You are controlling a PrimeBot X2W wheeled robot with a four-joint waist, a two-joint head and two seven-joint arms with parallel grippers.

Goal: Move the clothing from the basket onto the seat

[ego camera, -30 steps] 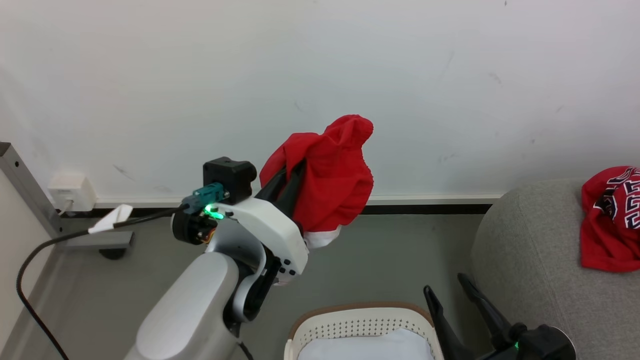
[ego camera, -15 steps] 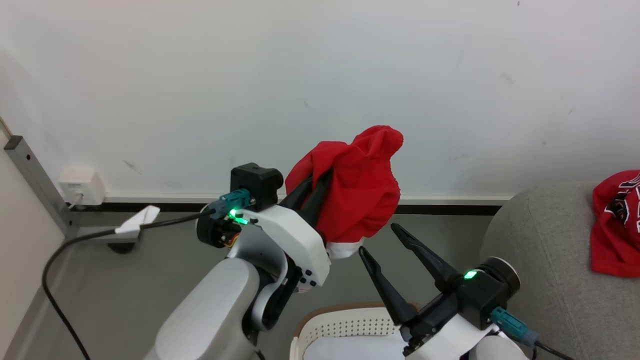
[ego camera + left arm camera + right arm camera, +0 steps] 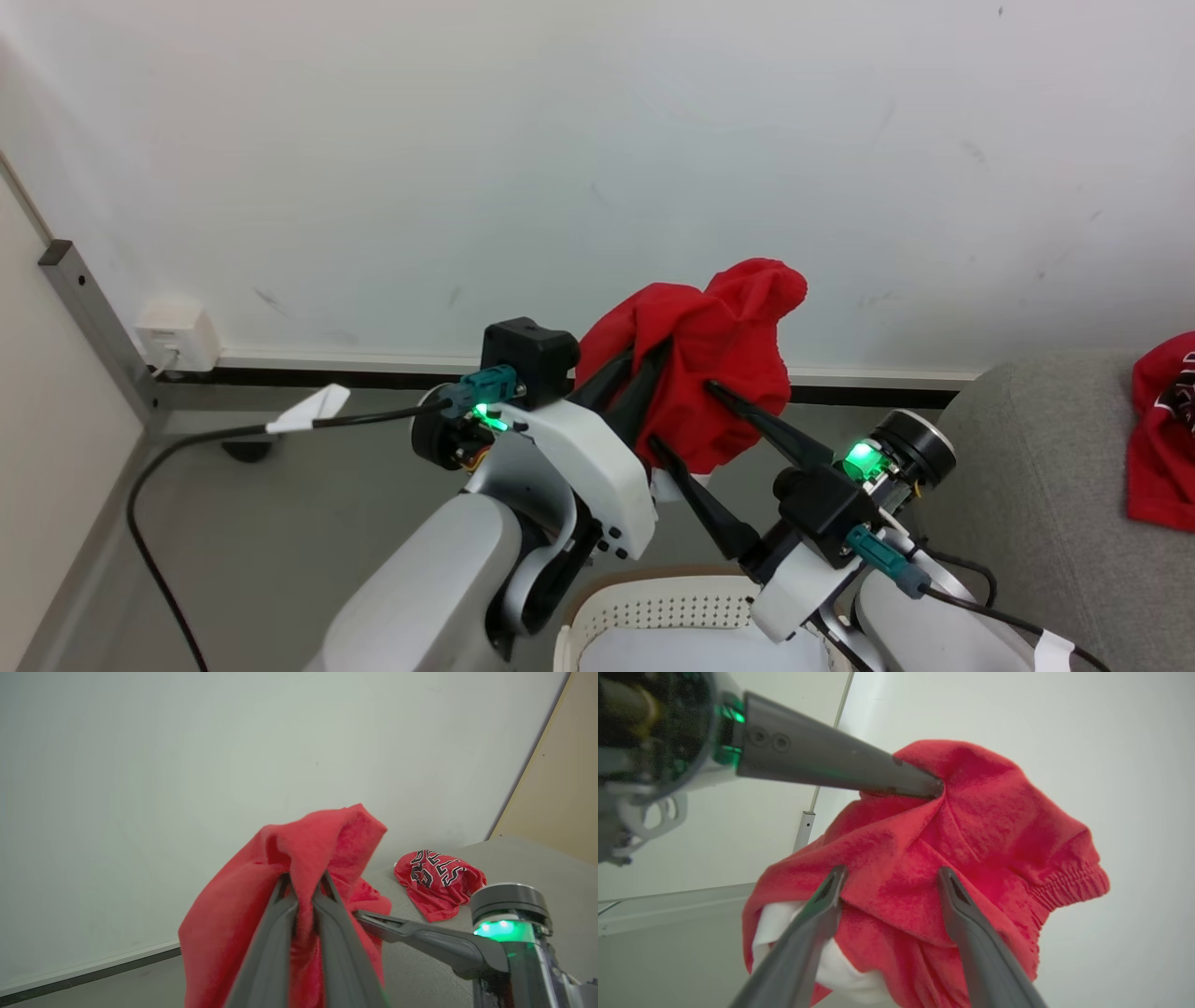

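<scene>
The left gripper's [image 3: 303, 882] fingers stay clamped on the red shorts [image 3: 724, 373], aloft beyond the basket [image 3: 672, 597]. The right gripper [image 3: 892, 872] has risen, fingers apart, now straddling their folds.

The head camera looks forward and down from behind both arms, taking in the wall [image 3: 560, 140], the floor [image 3: 280, 523], the basket [image 3: 653, 607] at the near edge and the sofa [image 3: 1046, 485] on the right. The left wrist camera sits close behind the left jaws, facing right toward the sofa. The right wrist camera looks along the right jaws, facing left toward the wall. All three share the red garment [image 3: 719, 373], very near both wrist cameras. Head and left wrist views share the jersey [image 3: 437, 877].
</scene>
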